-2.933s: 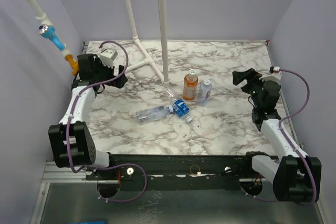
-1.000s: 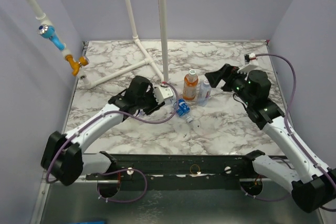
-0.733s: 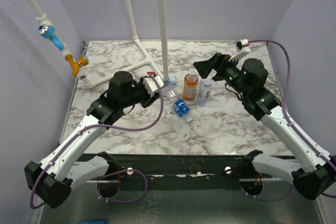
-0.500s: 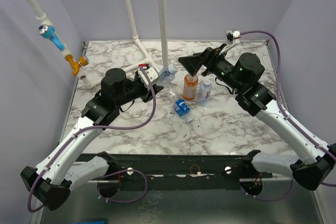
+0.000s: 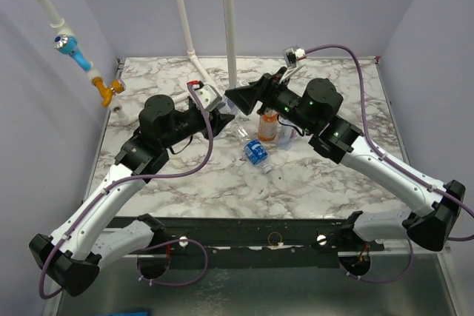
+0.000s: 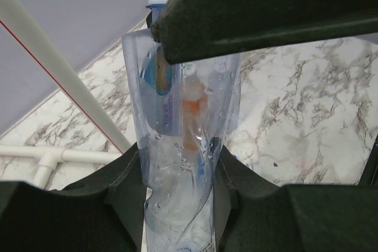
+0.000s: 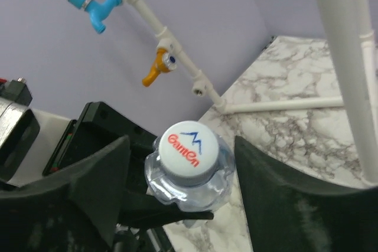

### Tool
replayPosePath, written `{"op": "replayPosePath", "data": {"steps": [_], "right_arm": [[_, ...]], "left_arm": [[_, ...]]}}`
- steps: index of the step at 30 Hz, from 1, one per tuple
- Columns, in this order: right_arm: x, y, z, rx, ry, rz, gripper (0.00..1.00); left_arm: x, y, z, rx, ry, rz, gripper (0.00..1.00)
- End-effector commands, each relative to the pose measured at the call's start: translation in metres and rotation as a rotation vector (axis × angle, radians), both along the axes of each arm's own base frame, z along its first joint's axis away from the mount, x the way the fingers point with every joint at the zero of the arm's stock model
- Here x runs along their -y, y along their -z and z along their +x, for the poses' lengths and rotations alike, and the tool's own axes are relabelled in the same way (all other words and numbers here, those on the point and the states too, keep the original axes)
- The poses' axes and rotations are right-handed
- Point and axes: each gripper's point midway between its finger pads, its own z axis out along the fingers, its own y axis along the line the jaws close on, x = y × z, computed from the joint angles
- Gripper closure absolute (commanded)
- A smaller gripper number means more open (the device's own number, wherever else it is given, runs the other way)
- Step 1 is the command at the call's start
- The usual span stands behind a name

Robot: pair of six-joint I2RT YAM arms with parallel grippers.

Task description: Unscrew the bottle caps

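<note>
Left fingers (image 6: 127,187) are clamped on the body of the clear bottle (image 6: 177,122), which is up off the table (image 5: 185,175) and pointed neck-first at the right arm. Right fingers (image 7: 88,193) straddle its cap (image 7: 188,151), one on each side with a visible gap, so they are released and not yet gripping.

The other bottles are on the table under the arms: the orange bottle (image 5: 268,127) is upright and the blue-label bottle (image 5: 255,152) lies on its side just in front of it.

Handling, our read:
- The clear bottle looks near-empty with droplets inside, so it is light. The arms will hardly notice the weight.
- The wall is thin and soft. It already creases where the left fingers squeeze, so we expect it to twist or collapse under torque before the thread breaks loose.
- The plastic is smooth, and we judge it will slip round in a mid-body grip.
- The cap is the only stiff part. It is small and round, so we take it on the side wall, squarely across the diameter, with the fingers short of the shoulder.
- We want the right wrist in line with the neck. Off-axis, we think the cap skates out.
</note>
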Motion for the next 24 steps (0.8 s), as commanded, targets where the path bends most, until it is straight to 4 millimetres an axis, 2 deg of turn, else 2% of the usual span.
{"op": "replayPosePath", "data": {"steps": [1, 4, 6, 8, 10, 11, 18, 20, 24], "right_arm": [[0.004, -0.026, 0.003, 0.054, 0.047, 0.067, 0.36], [0.001, -0.029, 0.002, 0.063, 0.034, 0.074, 0.63], [-0.002, -0.029, 0.001, 0.062, 0.024, 0.072, 0.74], [-0.004, -0.027, -0.002, 0.068, 0.003, 0.064, 0.79], [-0.006, -0.026, -0.006, 0.086, -0.024, 0.058, 0.81], [-0.006, -0.029, -0.011, 0.109, -0.048, 0.058, 0.83], [0.002, -0.046, -0.055, 0.306, -0.205, 0.008, 0.87], [0.004, -0.049, -0.067, 0.348, -0.256, -0.003, 0.87], [0.002, -0.047, -0.077, 0.375, -0.308, -0.008, 0.88]], "left_arm": [[0.001, -0.023, -0.006, 0.031, 0.005, -0.067, 0.73], [0.003, -0.02, -0.009, 0.023, 0.021, -0.071, 0.71], [0.004, -0.018, -0.012, 0.015, 0.041, -0.07, 0.64], [0.006, -0.016, -0.018, 0.004, 0.068, -0.076, 0.45], [0.01, -0.014, -0.027, -0.017, 0.111, -0.08, 0.12], [0.011, -0.012, -0.033, -0.035, 0.137, -0.081, 0.01], [0.011, 0.006, -0.059, -0.131, 0.217, -0.063, 0.01], [0.011, 0.005, -0.065, -0.147, 0.239, -0.071, 0.01], [0.019, 0.0, -0.084, -0.23, 0.339, -0.09, 0.01]]}}
